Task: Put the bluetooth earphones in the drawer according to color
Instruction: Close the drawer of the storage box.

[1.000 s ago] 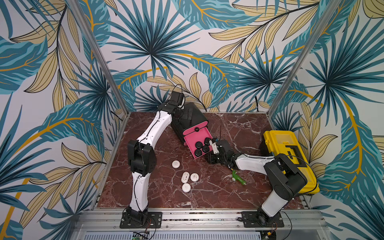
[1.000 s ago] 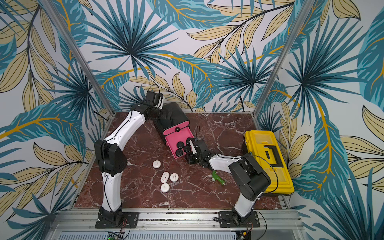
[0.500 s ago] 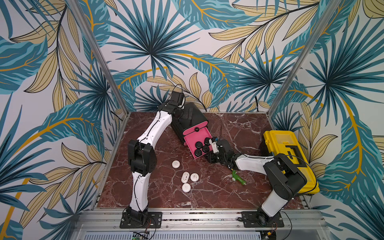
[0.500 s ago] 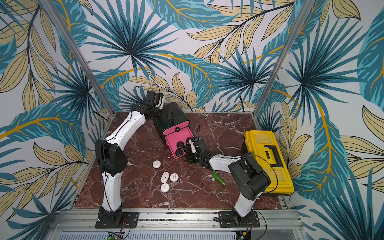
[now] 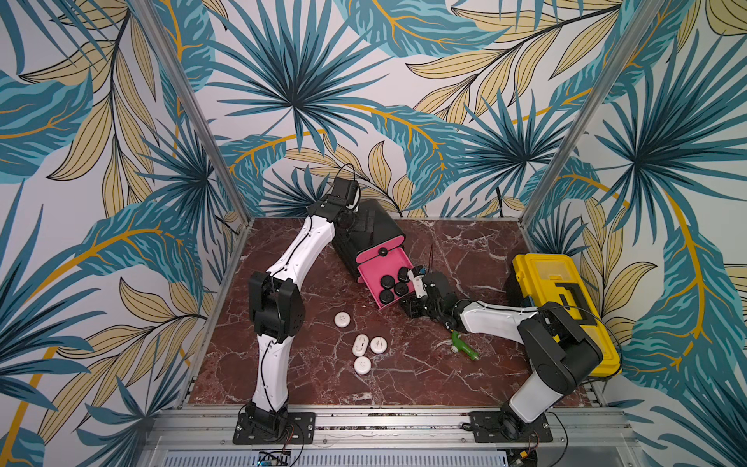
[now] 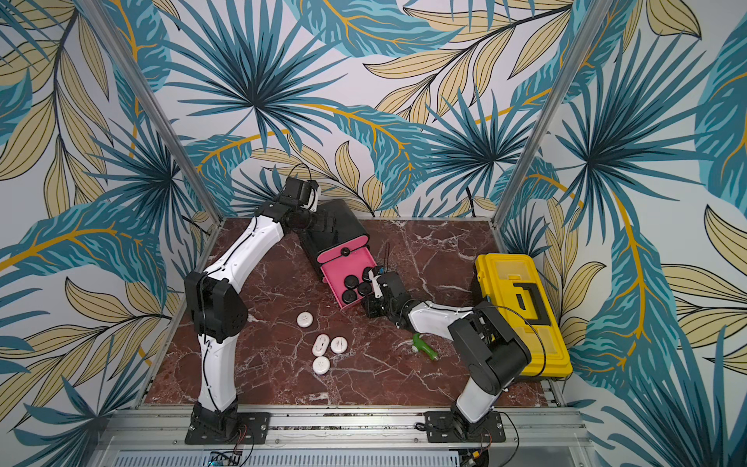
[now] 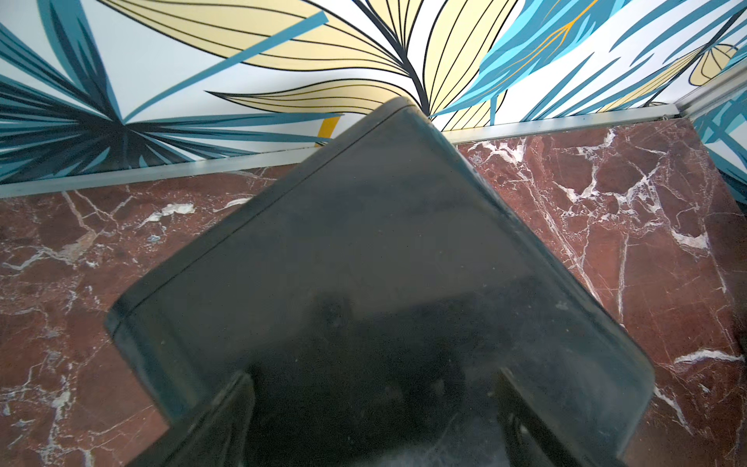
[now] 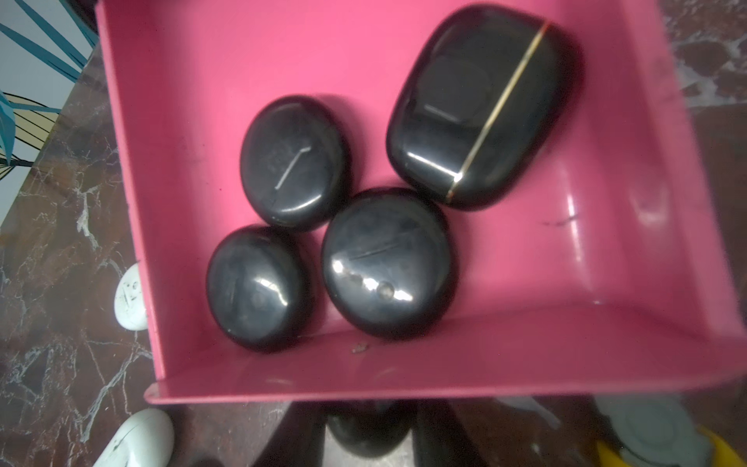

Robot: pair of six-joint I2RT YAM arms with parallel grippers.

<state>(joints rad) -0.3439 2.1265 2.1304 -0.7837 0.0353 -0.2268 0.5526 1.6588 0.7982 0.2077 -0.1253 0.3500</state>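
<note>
Gripped knob (image 8: 366,424) of open pink drawer (image 8: 404,364), four black earphones (image 8: 388,263) inside, with right gripper (image 8: 368,444), jaws narrowed onto it; set left gripper (image 7: 374,380), jaws spread wide and empty, against black cabinet (image 7: 384,222).

The white-and-black left arm (image 5: 299,250) rises from the near rail with its elbow bent high. Its forearm stretches away toward the back and its wrist is turned down. The left jaws stand wide apart. The white-and-black right arm (image 5: 497,319) lies low, reaching toward the middle. The right jaws are drawn close on a small black round knob (image 8: 366,430).
</note>
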